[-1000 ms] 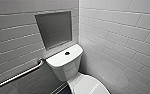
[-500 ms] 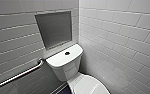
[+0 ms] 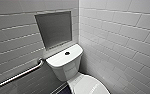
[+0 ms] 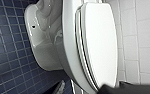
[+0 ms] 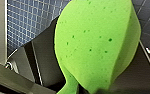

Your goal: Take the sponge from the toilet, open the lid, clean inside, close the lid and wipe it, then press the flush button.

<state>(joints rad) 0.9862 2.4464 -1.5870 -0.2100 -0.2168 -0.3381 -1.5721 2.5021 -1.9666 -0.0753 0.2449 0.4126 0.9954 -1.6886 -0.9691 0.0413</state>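
Bright green flat foam sponge (image 5: pixel 96 45) fills the right wrist view, hanging over blue tile floor (image 5: pixel 28 22), off the toilet. Right gripper (image 5: pixel 101 90) jaws look pinched on its narrow end. Left gripper (image 4: pixel 123 89) is a dark shape just beside the front edge of the smooth white oval plastic lid (image 4: pixel 98 42); can't tell how its jaws stand. Lid is down, flat on the glossy white ceramic toilet (image 4: pixel 41 47), not yet opened.

Risks: the sponge is soft and held by one end, so it may flop or slip out when pressed. The lid edge is slick and thin, so a lift could slide off and let it drop.

Room: white tiled wall (image 4: pixel 141 37) is close past the lid, tight on that side; more open floor on the other side. Farther back, the small round dark flush button (image 3: pixel 67 53) sits on the tank top, with the metal grab bar (image 3: pixel 18 75) and the grey recessed wall panel (image 3: pixel 54 28) near the tank
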